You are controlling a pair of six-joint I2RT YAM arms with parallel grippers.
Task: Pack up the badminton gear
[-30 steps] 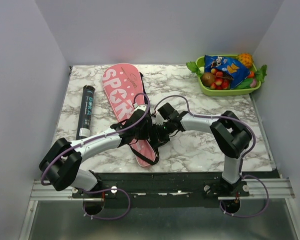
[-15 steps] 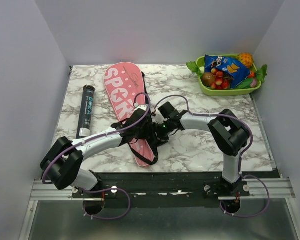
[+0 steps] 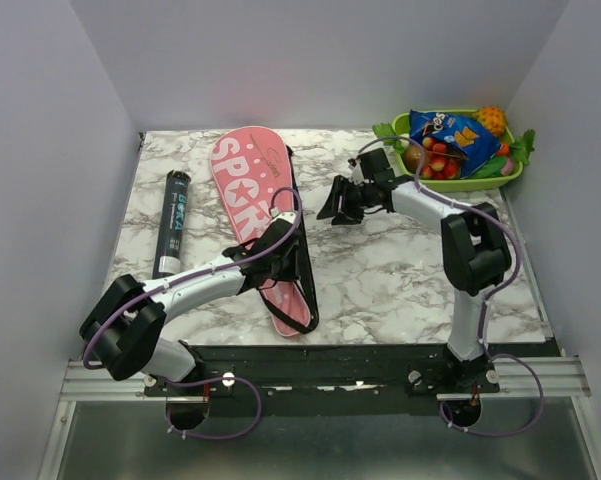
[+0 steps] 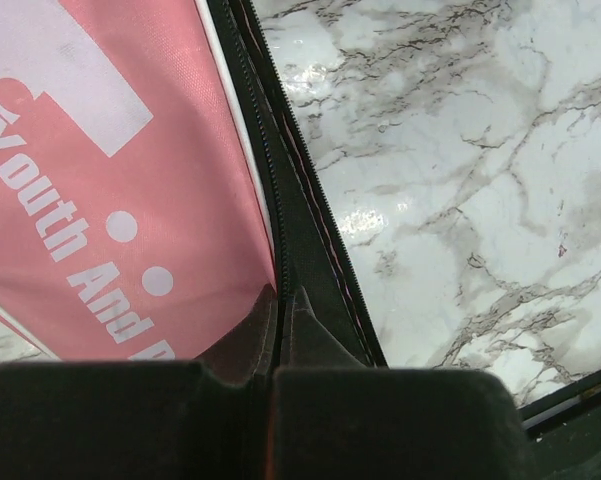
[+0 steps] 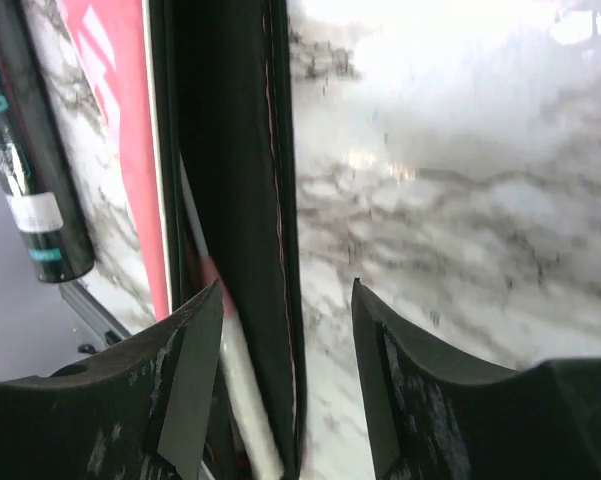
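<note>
Marble-patterned bench (image 3: 400, 280) carried a long pink fabric racket bag (image 3: 245, 180), its black zip edge (image 4: 302, 240) pinched in the clenched left hand (image 4: 280, 312). Just beside that edge, the right hand (image 5: 285, 300) hovered released.

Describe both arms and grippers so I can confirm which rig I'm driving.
They match. The left arm and right arm have white tube links between chunky black joints, with a thin purple cable looping along each. The left gripper and right gripper are black, with two wedge-shaped fingers; the right one's inner faces look scuffed grey. No markings show.
</note>
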